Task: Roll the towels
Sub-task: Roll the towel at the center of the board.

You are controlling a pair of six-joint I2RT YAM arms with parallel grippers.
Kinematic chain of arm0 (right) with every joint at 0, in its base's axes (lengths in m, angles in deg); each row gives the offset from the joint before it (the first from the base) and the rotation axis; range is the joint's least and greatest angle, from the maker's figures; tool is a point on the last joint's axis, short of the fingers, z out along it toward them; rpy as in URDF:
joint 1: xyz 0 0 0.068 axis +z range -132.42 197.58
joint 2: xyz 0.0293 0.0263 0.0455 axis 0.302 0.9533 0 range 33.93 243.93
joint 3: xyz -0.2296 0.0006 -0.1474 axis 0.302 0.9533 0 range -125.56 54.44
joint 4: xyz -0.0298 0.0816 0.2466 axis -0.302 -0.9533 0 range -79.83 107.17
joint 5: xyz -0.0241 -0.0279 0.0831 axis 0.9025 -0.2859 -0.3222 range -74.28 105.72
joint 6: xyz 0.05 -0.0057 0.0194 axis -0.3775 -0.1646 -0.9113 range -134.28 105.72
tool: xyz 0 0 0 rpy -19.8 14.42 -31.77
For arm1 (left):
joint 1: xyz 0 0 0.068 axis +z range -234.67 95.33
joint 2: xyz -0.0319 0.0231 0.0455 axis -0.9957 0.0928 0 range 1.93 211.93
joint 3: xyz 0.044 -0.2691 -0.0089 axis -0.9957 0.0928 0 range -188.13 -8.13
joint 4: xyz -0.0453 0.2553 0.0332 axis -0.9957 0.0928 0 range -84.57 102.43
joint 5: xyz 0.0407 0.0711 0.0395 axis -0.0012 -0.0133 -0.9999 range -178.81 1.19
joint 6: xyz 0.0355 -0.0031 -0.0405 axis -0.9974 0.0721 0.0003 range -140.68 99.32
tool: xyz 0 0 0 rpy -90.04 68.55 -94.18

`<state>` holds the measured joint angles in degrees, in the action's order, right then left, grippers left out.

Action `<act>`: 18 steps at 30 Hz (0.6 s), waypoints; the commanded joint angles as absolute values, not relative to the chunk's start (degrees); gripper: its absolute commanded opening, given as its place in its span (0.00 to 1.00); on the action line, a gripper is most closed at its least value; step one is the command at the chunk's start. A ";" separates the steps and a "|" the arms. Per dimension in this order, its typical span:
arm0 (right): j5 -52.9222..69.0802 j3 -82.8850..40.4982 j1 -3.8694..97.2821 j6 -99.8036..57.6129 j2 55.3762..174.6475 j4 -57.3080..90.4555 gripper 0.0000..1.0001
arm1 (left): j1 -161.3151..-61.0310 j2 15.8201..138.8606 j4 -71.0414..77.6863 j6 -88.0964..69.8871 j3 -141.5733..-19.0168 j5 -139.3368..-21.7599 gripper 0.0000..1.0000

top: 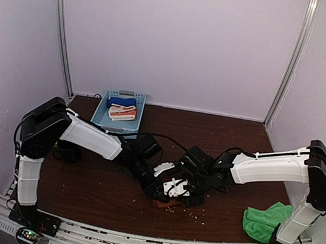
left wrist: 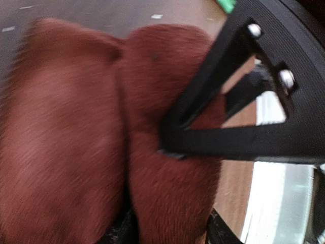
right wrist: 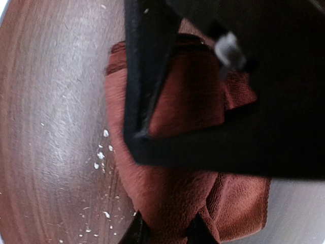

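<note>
The rust towel (top: pixel 160 205) lies bunched on the brown table near the front middle, mostly hidden under both grippers. My left gripper (top: pixel 158 192) and right gripper (top: pixel 186 194) meet over it. In the left wrist view the rust towel (left wrist: pixel 76 142) fills the frame, and a fold of it sits between the open fingers of the left gripper (left wrist: pixel 170 231). In the right wrist view the rust towel (right wrist: pixel 238 203) is pinched in the right gripper (right wrist: pixel 167 231). The green towel (top: pixel 265 219) lies crumpled at the front right, apart from both grippers.
A light blue basket (top: pixel 100 114) at the back left holds a blue cloth (top: pixel 121 101) and a white-and-orange striped cloth (top: pixel 122 113). White crumbs (right wrist: pixel 101 152) dot the table around the rust towel. The right arm's base stands beside the green towel.
</note>
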<state>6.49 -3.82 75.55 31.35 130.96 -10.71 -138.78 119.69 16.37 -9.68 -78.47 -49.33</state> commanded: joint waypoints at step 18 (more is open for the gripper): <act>-20.19 -26.29 65.91 25.32 152.75 -44.06 0.17 | -145.57 79.40 18.86 -15.79 -66.21 -108.03 0.98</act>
<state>-18.21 -23.93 68.30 26.23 146.57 -37.20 -142.17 84.30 23.86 -13.15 -69.99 -94.53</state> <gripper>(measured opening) 0.186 0.979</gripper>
